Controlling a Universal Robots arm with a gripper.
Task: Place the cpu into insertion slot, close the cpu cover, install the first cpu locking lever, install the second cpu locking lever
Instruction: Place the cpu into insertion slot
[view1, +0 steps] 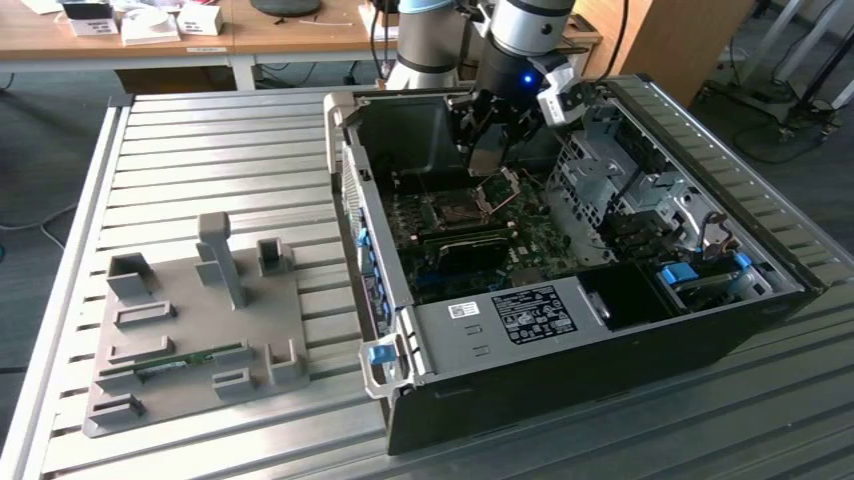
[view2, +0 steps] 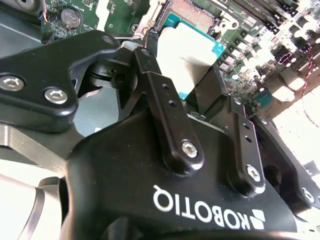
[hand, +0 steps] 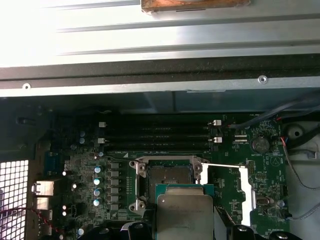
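From my far-off seat I saw the arm (view1: 514, 30) reaching down into the open computer case (view1: 561, 380). The case lay on its side on the bench (view1: 200, 160), toward the bench's edge on the exterior view's right. The gripper (view1: 483, 150) was inside the case, close to its far wall and low over the green motherboard (view1: 461, 250). In the second wrist view I could see it pinching the cpu (view2: 186, 52). Its two black fingers (view2: 152, 80) pressed on two edges of the chip, one across from the other. The cpu lay flat between them, with its shiny grey top showing and a thin blue-green rim round it. In the first wrist view the chip hung over one edge of the insertion slot (hand: 167, 177), near it but not sitting down in it. The slot's square metal frame was easy to see past the chip. The cpu cover (view1: 505, 187) was flipped up and tilted, just beside the slot. Long dark memory slots (hand: 160, 134) ran between the insertion slot and the case wall, and a small round battery (hand: 260, 145) sat on the board off to one side. Well apart from the case, toward the bench's edge on the exterior view's left, lay a grey holder plate (view1: 200, 330) with a thin green stick (view1: 174, 363) resting in it.
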